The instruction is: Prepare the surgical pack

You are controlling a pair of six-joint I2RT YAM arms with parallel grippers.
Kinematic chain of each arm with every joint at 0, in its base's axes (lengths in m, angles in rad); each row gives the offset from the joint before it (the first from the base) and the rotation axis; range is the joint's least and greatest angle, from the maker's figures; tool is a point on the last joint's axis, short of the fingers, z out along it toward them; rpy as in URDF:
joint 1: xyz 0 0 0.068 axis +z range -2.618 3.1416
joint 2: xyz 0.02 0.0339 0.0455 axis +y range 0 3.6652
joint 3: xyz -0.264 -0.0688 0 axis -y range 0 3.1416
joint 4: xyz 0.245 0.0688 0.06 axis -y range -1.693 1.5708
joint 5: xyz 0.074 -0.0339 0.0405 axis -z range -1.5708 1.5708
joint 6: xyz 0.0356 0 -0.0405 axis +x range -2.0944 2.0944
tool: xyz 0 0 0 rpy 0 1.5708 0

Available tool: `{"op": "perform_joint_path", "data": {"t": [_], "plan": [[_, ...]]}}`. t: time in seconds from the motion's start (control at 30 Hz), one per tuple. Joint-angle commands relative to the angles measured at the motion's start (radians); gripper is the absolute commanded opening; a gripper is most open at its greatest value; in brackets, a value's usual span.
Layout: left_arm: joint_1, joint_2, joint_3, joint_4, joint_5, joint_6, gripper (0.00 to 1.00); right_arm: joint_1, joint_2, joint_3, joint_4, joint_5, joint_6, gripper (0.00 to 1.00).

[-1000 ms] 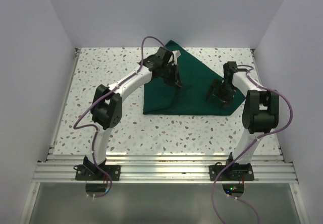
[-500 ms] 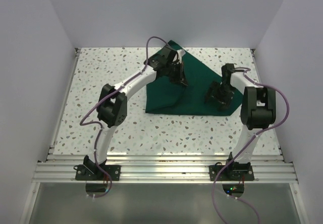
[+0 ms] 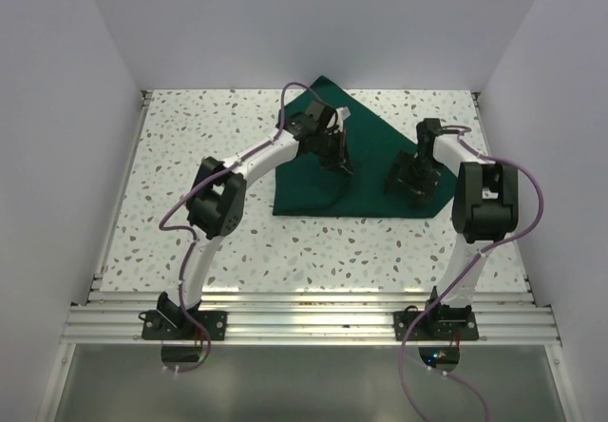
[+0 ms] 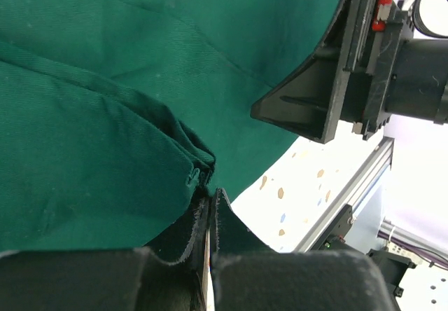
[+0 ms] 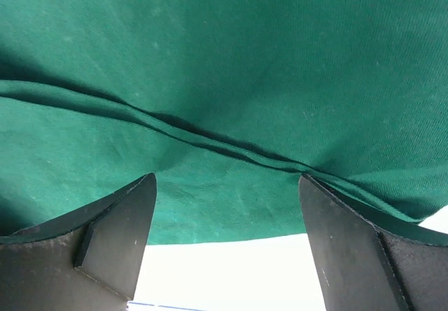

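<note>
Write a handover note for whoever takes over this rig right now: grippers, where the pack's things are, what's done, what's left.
Grippers: the left gripper has its jaws shut, pinching a fold of the dark green drape. The right gripper has its jaws open over the drape's right part and holds nothing.
Things: the drape lies on the speckled table. No instruments or gauze show in any view.
Done: the drape is partly folded over.
Left: carry the pinched fold across and finish folding the drape into a compact bundle.
</note>
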Motion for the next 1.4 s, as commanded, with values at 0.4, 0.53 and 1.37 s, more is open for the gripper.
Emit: {"op": "perform_joint_path", "data": {"t": [0.4, 0.53, 1.37], "plan": [[-0.019, 0.019, 0.041, 0.048, 0.057, -0.015, 0.00, -0.001, 0.039, 0.061, -0.004, -0.010, -0.016, 0.87], [-0.027, 0.041, 0.087, 0.040, 0.063, -0.023, 0.00, -0.001, 0.048, 0.063, -0.006, -0.004, -0.017, 0.87], [-0.056, 0.137, 0.117, 0.083, 0.112, -0.065, 0.04, -0.001, 0.080, 0.096, -0.015, -0.020, -0.014, 0.88]]}}
